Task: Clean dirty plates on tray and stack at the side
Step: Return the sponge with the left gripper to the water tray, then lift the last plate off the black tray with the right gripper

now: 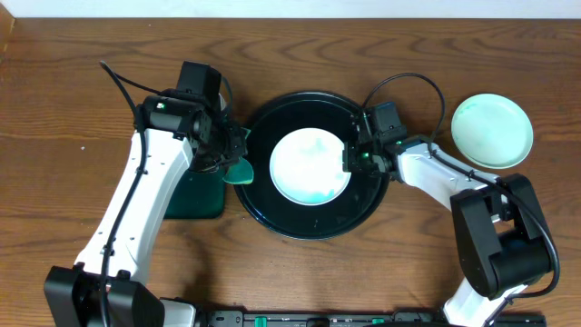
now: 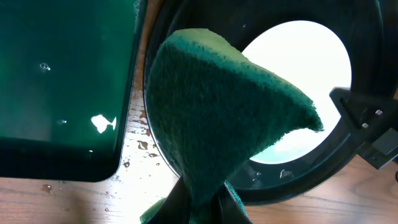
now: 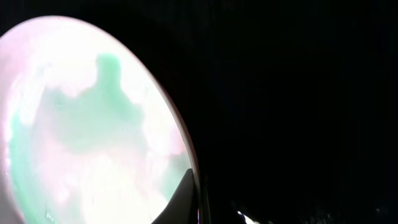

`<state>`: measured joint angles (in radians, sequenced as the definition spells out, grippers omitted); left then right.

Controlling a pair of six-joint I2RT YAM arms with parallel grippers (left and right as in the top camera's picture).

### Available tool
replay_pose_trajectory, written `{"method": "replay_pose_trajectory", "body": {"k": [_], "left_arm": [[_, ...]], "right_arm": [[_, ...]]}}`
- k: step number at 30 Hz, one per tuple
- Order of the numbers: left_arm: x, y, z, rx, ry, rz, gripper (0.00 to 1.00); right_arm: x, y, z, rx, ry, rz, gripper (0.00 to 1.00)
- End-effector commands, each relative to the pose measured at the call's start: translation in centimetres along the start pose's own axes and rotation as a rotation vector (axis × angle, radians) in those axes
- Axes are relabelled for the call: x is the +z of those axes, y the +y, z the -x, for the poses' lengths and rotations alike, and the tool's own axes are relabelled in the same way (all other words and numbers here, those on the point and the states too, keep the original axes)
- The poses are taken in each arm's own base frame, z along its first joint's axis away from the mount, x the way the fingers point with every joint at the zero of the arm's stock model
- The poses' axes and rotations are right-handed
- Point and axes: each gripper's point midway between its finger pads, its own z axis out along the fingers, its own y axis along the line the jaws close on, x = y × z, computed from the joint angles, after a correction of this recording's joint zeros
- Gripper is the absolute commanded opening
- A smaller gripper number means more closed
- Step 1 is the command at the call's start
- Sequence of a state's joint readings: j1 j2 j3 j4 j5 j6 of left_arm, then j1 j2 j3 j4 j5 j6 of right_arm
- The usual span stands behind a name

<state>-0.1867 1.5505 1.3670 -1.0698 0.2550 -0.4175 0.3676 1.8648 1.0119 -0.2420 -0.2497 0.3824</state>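
A white plate (image 1: 310,167) with teal smears lies on the round black tray (image 1: 263,202). My right gripper (image 1: 350,156) is at the plate's right rim. In the right wrist view one finger (image 3: 185,198) lies over the edge of the smeared plate (image 3: 87,124), shut on the rim. My left gripper (image 1: 229,162) is shut on a green sponge (image 1: 241,171) at the tray's left rim, short of the plate. In the left wrist view the sponge (image 2: 224,112) hangs folded from the fingers (image 2: 200,205) in front of the plate (image 2: 305,68). A mint-green plate (image 1: 492,130) sits on the table at the right.
A dark green rectangular tray (image 1: 195,193) lies left of the black tray, under my left arm; it shows wet in the left wrist view (image 2: 62,81). Water drops lie on the wood between the two trays (image 2: 140,146). The right arm's base stands at the front right.
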Motion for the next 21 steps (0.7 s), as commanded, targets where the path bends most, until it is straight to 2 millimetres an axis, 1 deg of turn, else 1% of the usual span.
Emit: {"method": "replay_pose_trajectory", "body": {"k": [1,3,5,9,13,19,21], "left_arm": [[-0.1,0.8,0.3,0.007,-0.015,0.033,0.07],[0.0,1.3,0.4,0.006,-0.025,0.061,0.07],[0.0,1.9,0.6,0.005,-0.038,0.097,0.07],[0.2,2.4,0.7,0.004,-0.04,0.124,0.07],[1.0,2.8,0.7,-0.001,-0.02,0.146,0.07],[2.7,4.1,0.9,-0.035,0.035,0.178,0.07],[3.1,4.7,1.0,-0.055,0.052,0.189,0.07]], "right_arm": [[-0.4,0.6,1.0,-0.007,-0.051,-0.018,0.01],[-1.5,0.6,1.9,-0.012,-0.094,-0.039,0.01],[-3.0,0.6,3.0,-0.031,-0.143,-0.063,0.01],[-6.8,0.8,4.8,-0.08,-0.247,-0.121,0.01],[-10.1,0.2,6.0,-0.139,-0.33,-0.217,0.01],[-13.4,-1.2,7.1,-0.235,-0.408,-0.375,0.01],[-14.4,-1.2,7.5,-0.272,-0.433,-0.415,0.01]]}}
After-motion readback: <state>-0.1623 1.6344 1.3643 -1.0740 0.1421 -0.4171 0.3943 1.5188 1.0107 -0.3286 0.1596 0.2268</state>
